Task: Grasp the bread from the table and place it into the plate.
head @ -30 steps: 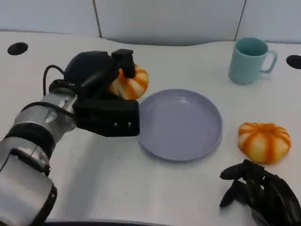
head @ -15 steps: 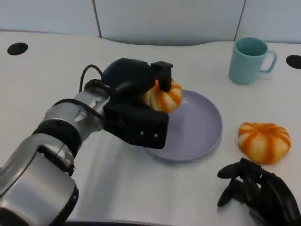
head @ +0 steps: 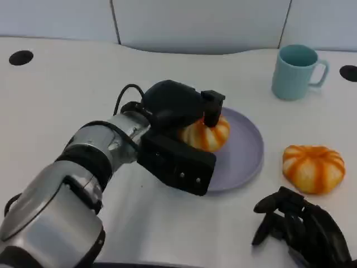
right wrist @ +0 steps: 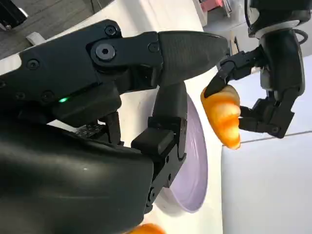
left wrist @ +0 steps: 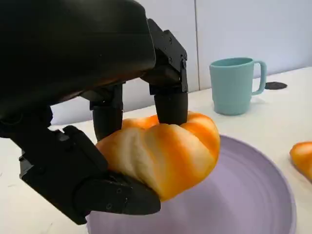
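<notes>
Head view: the left robot hand [head: 187, 137] reaches in from seven o'clock and grips an orange-and-cream striped bread roll [head: 207, 134], its fingers closed over the top and near side of the loaf. The roll sits over the nine o'clock portion of the lilac plate [head: 245, 151]; whether it touches the plate surface cannot be told here. A second bread roll [head: 313, 167] lies on the white bench [head: 67, 95] just beside the plate at its three o'clock, apart from the rim. A teal mug [head: 295, 71] stands upright at about one o'clock from the plate, well apart, its handle turned away from the plate. The right robot hand [head: 304, 231] rests low at five o'clock, near the second roll but not touching it, fingers closed and holding nothing.

Left wrist view: black fingers [left wrist: 170, 100] press down on the top of the roll [left wrist: 163, 153] while the thumb side cradles it from below; the plate [left wrist: 253, 195] spreads beneath, the mug [left wrist: 235, 85] stands beyond, and an edge of the second roll [left wrist: 303, 158] shows.

Right wrist view: beyond the right robot hand's own fingers [right wrist: 168, 141], the left robot hand [right wrist: 265, 83] pinches the roll [right wrist: 223, 114] clear above the plate [right wrist: 195, 161].
</notes>
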You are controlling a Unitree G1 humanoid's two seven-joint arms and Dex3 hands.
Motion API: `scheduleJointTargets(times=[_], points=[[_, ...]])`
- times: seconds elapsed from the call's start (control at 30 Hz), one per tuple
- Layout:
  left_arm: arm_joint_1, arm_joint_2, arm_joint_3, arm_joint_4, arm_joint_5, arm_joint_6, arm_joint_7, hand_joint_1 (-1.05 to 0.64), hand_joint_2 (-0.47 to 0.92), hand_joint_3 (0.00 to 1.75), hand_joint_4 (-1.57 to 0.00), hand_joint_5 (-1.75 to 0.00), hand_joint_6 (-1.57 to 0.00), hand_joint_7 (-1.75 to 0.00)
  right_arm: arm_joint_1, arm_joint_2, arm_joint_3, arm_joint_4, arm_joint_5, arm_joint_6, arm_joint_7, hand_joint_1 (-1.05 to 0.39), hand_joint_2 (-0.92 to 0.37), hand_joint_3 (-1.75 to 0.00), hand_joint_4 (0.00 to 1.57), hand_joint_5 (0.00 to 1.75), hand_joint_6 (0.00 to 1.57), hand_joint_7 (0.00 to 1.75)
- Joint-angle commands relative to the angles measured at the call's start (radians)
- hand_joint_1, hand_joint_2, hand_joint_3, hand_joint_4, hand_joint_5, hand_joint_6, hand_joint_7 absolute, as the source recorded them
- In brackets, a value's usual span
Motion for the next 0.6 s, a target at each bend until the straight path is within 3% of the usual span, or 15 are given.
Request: scheduleJointTargets(times=[0.03, 0.13, 0.27, 0.4, 0.6], points=[[-0.019, 0.006, -0.028, 0.002, 0.033, 0.016, 0.047, -0.32, 0.72, 0.39, -0.74, -1.75, -0.49, -1.75, 0.026, -0.004, 0.002, -0.03, -0.002, 0.023, -0.014, -0.45, -0.92, -0.43, 0.57, 1.6, 0.53, 1.25], [-0.027, 0.006, -0.015, 0.005, 0.014, 0.019, -0.014, -0.42, 0.85, 0.17, -0.42, -1.75, -0.32, -1.63, 0.03, -0.004, 0.003, -0.043, -0.002, 0.036, -0.016, -0.45, -0.92, -0.43, 0.56, 1.6, 0.52, 1.25], [-0.036, 0.007, -0.01, 0.0, 0.01, 0.013, -0.05, -0.56, 0.89, 0.05, -0.11, -1.69, -0.14, -1.47, 0.027, -0.005, 0.001, -0.037, 0.001, 0.03, -0.006, -0.44, -0.92, -0.44, 0.56, 1.61, 0.52, 1.25], [-0.037, 0.005, -0.007, -0.002, 0.01, 0.013, -0.053, -0.65, 0.9, 0.02, -0.01, -1.56, -0.08, -1.36, 0.026, -0.006, 0.0, -0.037, 0.001, 0.038, -0.008, -0.46, -0.92, -0.44, 0.56, 1.61, 0.52, 1.25], [-0.037, 0.006, 0.001, -0.003, 0.002, 0.002, -0.074, -0.7, 0.91, 0.01, 0.0, -1.53, -0.05, -1.38, 0.025, -0.006, 0.001, -0.036, -0.004, 0.038, -0.012, -0.45, -0.92, -0.44, 0.57, 1.61, 0.53, 1.25]])
